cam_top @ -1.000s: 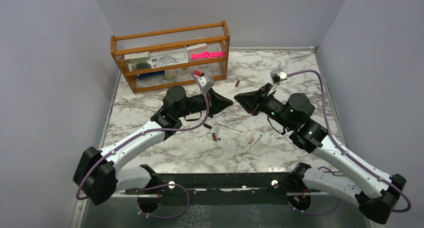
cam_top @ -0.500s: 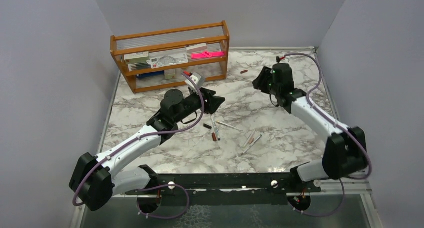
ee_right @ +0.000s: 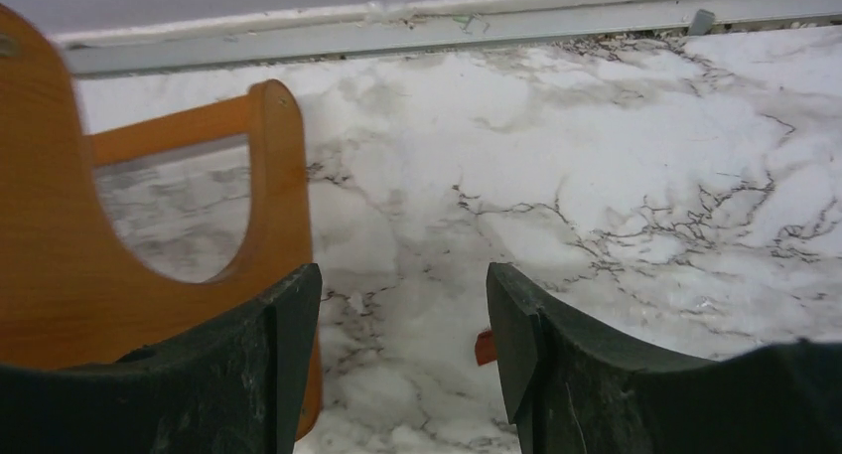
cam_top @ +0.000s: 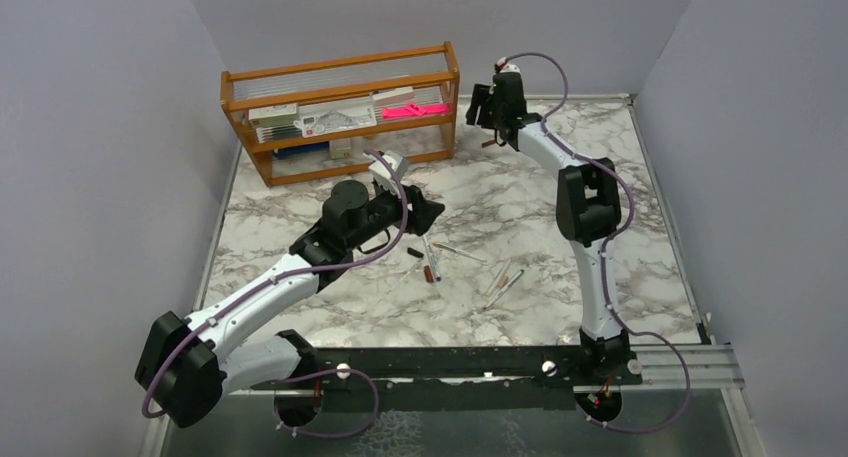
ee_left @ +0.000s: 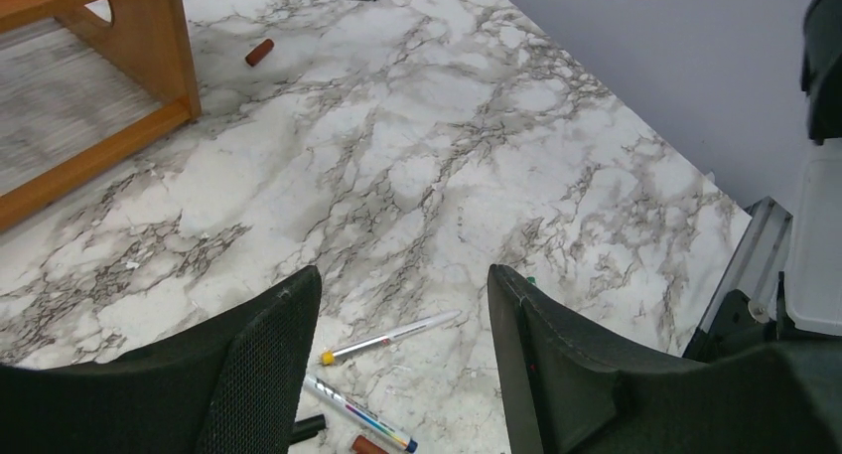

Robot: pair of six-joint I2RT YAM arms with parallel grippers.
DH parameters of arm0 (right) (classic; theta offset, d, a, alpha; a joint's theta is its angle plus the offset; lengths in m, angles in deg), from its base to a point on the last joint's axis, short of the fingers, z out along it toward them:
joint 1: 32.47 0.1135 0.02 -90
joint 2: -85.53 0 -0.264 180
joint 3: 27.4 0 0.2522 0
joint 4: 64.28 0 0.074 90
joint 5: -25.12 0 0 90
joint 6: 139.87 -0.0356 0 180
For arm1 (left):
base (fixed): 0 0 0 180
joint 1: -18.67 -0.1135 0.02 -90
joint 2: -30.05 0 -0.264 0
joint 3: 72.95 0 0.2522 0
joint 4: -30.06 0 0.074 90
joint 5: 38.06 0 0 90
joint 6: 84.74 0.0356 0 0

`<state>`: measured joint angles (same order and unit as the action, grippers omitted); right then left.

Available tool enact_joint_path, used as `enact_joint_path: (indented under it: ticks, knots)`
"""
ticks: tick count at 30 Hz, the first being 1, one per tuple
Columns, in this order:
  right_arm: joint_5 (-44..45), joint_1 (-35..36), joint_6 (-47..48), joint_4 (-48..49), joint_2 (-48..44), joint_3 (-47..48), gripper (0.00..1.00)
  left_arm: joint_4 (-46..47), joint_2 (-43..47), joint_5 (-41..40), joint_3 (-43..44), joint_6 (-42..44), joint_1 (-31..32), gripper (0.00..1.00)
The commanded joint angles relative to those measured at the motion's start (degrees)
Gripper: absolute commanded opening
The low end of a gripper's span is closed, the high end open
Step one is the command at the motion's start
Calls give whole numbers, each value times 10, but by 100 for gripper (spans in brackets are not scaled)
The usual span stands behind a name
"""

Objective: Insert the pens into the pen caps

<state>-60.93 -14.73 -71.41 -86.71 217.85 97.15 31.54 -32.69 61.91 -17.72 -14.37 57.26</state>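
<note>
A finger of the right gripper [ee_right: 400, 275] half hid a red-brown pen cap [ee_right: 484, 347] in its wrist view. In the left wrist view the bottom edge cut off a dark red cap [ee_left: 369, 444], and the left gripper [ee_left: 402, 275] partly hid a black cap [ee_left: 308, 429].

The desk [cam_top: 500, 202] is white marble with grey-black veining. The rack [cam_top: 340, 82] is orange-brown wood and holds a bright pink flat item [cam_top: 413, 108]. One pen [ee_left: 392, 336] is white with a yellow tip, and another pen [ee_left: 359, 414] is white with small multicoloured markings. A cap [ee_left: 259, 52] near the rack is red-brown. The left arm [cam_top: 255, 299] and right arm [cam_top: 598, 277] are white with black joints, trailing purple cables [cam_top: 541, 56]. Both pairs of jaws are matt black.
</note>
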Motion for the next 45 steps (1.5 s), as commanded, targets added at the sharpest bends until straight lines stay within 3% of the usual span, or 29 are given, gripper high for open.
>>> enact_joint_path:
  ticks: [1,6,9,14,24,34,37,42,45]
  knots:
    - [22,2,39,-7,70,67,63,-32,23,-26,-6,14,-4,65]
    - [27,1,50,-65,121,141,54,-47,33,-22,-14,10,-4,64]
    - [29,2,53,-54,97,85,47,-45,47,-25,-29,2,-4,64]
    - [50,2,57,-36,42,-20,27,-47,69,-20,-46,-9,-4,64]
    - [55,3,47,-3,-69,-194,19,-59,127,-20,-76,-23,-4,64]
    - [54,3,30,37,-213,-378,18,-24,121,1,-98,-51,-4,63]
    - [31,7,35,87,-289,-446,19,-22,112,10,-97,-55,-4,63]
    - [-44,42,65,124,-426,-541,53,-46,91,15,-77,-60,-5,70]
    - [-73,91,80,105,-467,-579,58,-55,70,13,-60,-89,-11,78]
